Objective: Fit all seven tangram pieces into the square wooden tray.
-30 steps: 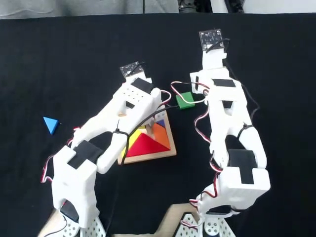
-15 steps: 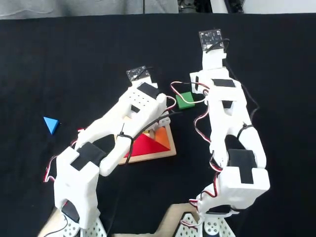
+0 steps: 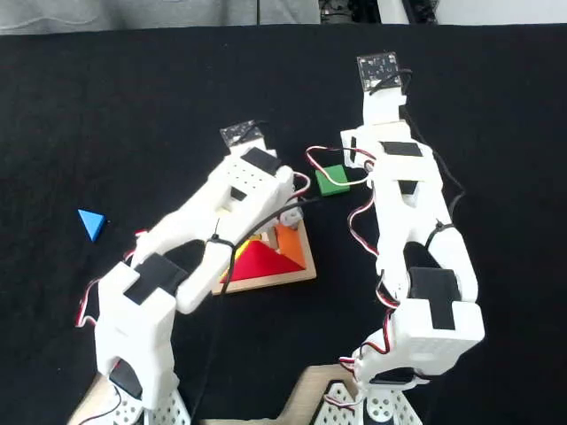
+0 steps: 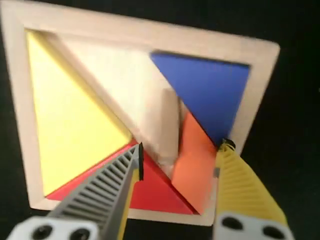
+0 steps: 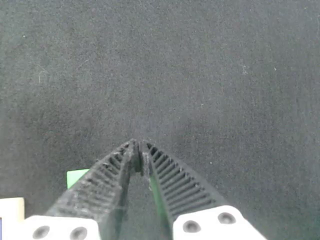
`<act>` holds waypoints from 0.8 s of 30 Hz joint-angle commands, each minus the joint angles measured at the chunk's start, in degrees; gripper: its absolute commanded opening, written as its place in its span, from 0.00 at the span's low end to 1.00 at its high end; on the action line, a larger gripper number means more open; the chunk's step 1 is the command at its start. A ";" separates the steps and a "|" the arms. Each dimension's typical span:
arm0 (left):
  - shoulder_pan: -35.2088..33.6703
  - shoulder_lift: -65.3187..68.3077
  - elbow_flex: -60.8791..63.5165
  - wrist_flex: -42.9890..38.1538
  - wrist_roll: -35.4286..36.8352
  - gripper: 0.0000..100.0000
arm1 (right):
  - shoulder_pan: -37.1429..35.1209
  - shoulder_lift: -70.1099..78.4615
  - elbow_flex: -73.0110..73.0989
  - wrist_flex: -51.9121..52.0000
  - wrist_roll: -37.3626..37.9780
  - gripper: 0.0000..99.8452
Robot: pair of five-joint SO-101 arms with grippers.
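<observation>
Four pieces are being held in the square wooden tray [image 4: 150, 37], mid-table, under the left gripper [image 4: 181, 146], its fingers spread and empty. The right gripper [image 5: 137, 150] is being kept pinched together, empty, near the green square [image 3: 332, 180]. Tray filling is being judged mid-way; the next move calls for fetching that square or the far-left blue triangle [image 3: 91, 223].

No legible text, numbers, labels or signs anywhere. Small dark speckled board [image 3: 241, 133] on the wrist behind the left tool [image 4: 182, 146]: markings too fine to read. Matching speckled board [image 3: 379, 67] behind the right tool [image 5: 138, 150]: likewise unreadable.
</observation>
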 commanded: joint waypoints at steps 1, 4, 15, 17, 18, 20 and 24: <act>-1.45 -1.41 1.10 0.00 0.00 0.25 | 0.18 -0.13 -0.31 -1.05 -0.44 0.01; -2.59 -1.41 0.57 1.49 0.00 0.24 | 0.18 -0.13 -0.31 -1.05 -0.44 0.01; -4.62 -1.41 -3.03 9.67 0.00 0.24 | 0.18 -0.13 -0.31 -1.14 -0.44 0.01; -5.58 -1.41 -3.21 10.11 0.00 0.24 | 0.18 -0.13 -0.31 -1.14 -0.44 0.01; -6.02 -1.41 -3.21 10.20 0.00 0.24 | 0.18 -0.13 -0.31 -1.14 -0.44 0.01; -7.16 -1.41 -3.21 10.29 0.00 0.24 | 0.18 -0.13 -0.31 -1.14 -0.44 0.01; -8.40 -1.41 -3.91 11.87 -0.09 0.24 | 0.18 -0.13 -0.31 -1.14 -0.44 0.01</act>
